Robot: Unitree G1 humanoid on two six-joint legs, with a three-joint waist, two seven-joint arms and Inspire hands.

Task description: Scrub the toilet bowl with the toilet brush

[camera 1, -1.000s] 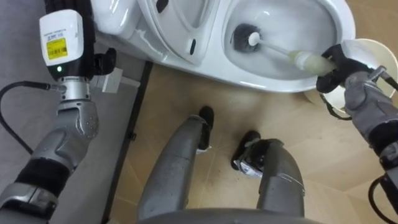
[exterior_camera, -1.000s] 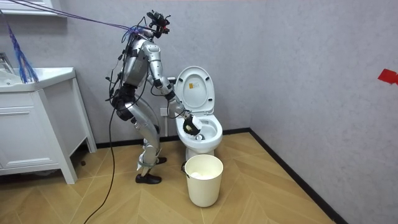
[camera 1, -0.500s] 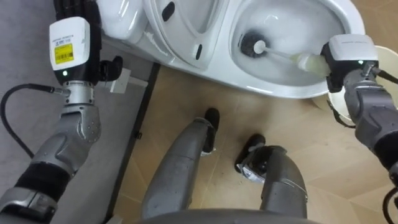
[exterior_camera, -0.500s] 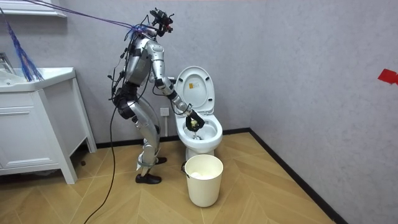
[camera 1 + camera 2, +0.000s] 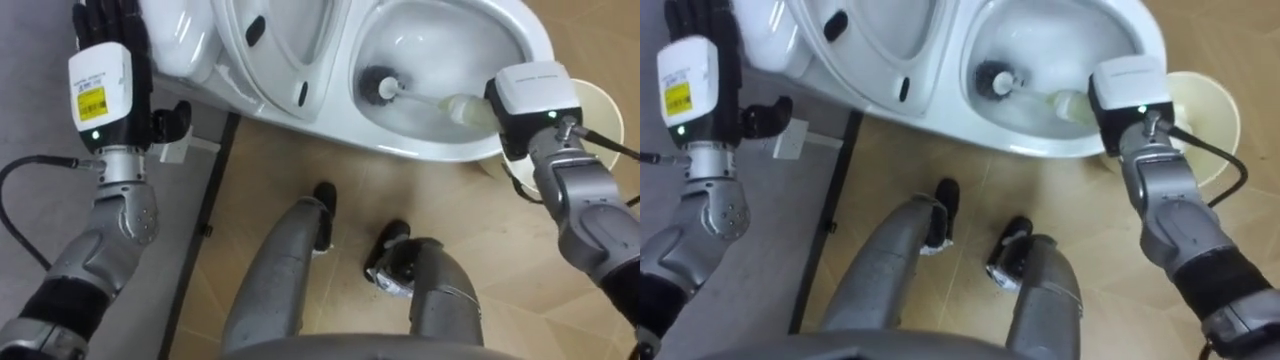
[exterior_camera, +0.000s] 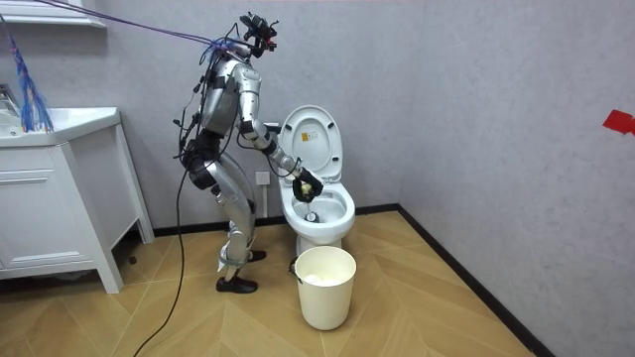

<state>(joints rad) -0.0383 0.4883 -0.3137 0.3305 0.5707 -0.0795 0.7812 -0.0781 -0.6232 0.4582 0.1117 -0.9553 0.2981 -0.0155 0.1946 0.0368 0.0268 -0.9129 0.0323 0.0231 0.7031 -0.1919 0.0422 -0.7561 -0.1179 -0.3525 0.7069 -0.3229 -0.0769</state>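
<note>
The white toilet (image 5: 520,45) stands open, its lid (image 5: 285,45) raised. A toilet brush (image 5: 430,100) with a dark head (image 5: 380,85) lies low in the bowl, its pale handle slanting out to the right. My right hand (image 5: 530,100) is shut on the handle's end at the bowl's right rim, its back towards the camera. In the room view that hand (image 6: 306,185) hangs over the bowl (image 6: 319,208). My left hand (image 5: 105,65) is held up open beside the toilet's left side, touching nothing.
A cream bucket (image 5: 600,100) stands on the wood floor right by the bowl, in front of the toilet (image 6: 324,286). I stand bent forward at the toilet's side. A white vanity cabinet (image 6: 60,198) is at the room view's left, and the wall is close behind the toilet.
My right hand has turned its back towards the camera and risen a little over the bowl with the brush. The brush head stays in the bowl. The eye view has shifted slightly.
</note>
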